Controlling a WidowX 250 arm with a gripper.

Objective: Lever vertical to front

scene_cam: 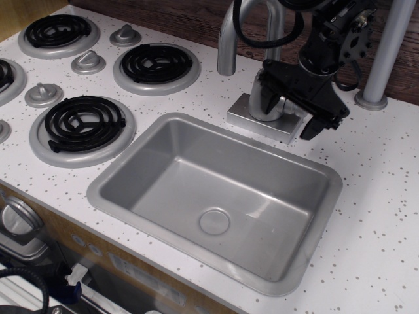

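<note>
You are looking down on a white speckled tabletop (pixel 386 196) backed by a dark wood wall along the 12 o'clock edge. The biggest thing on it is the grey rectangular sink (pixel 163 131), sunk into the middle, with a round drain (pixel 214 221) in its floor.

At 10 o'clock sit the stove burners (pixel 83 122), black coils in silver rings, with round grey knobs (pixel 88 62) between them. At 2 o'clock a plain grey post (pixel 387 49) stands upright on the tabletop.

The faucet rises just behind the sink's far rim, at about 1 o'clock from the drain. Its square base plate (pixel 252 121) lies flat, a stubby body (pixel 258 104) stands on it, and the tall curved spout (pixel 229 39) arcs up out of the top edge.

The black arm comes down from the top right, and the tool (pixel 290 108) hangs right over the faucet body. Its two dark fingers (pixel 270 95) stand apart, one in front of the body and one to the right of it, with nothing plainly clamped between them.

The lever should be on the right side of that body, yet the tool covers that spot. You cannot tell which way the lever points or how its long axis lies from this view; only a sliver of silver shows between the fingers.
</note>
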